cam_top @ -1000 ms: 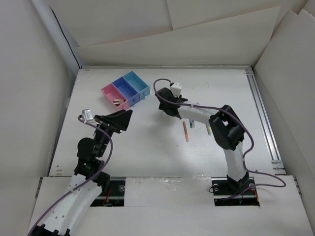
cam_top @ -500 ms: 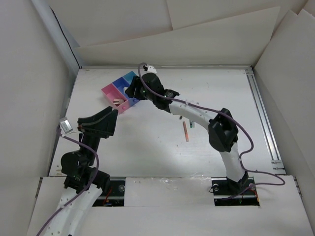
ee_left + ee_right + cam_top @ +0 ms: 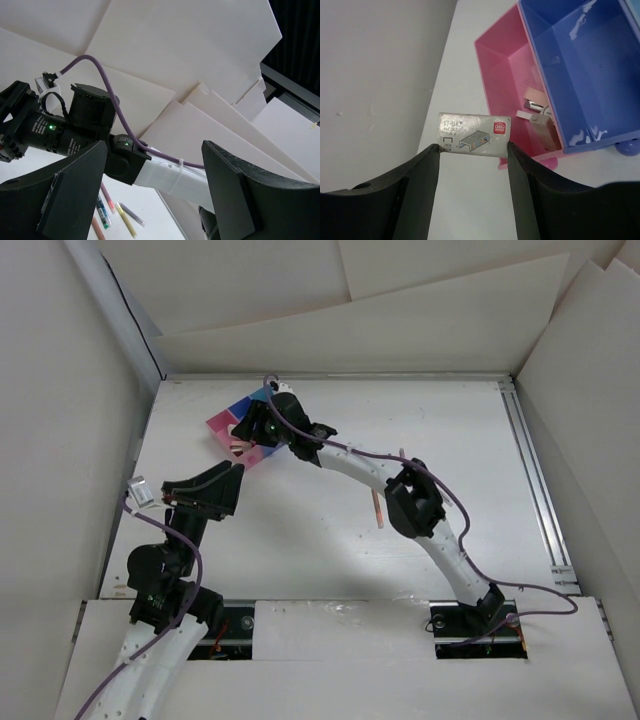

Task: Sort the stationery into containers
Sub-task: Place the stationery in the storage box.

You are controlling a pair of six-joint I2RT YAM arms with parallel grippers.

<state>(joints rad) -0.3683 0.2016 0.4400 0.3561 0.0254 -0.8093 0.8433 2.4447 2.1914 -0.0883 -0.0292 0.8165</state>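
The right gripper (image 3: 472, 151) was clamped on a small staple box (image 3: 472, 134) by the far-left pink bin (image 3: 502, 60), while the left gripper (image 3: 152, 165) hung nearer, fingers apart.

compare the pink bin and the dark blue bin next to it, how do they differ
Colour: the pink bin is pink, while the dark blue bin is a deep blue. Contents: the pink bin holds a few small pale pieces, while what shows of the dark blue bin looks empty. Both are open-topped, rectangular and joined side by side.
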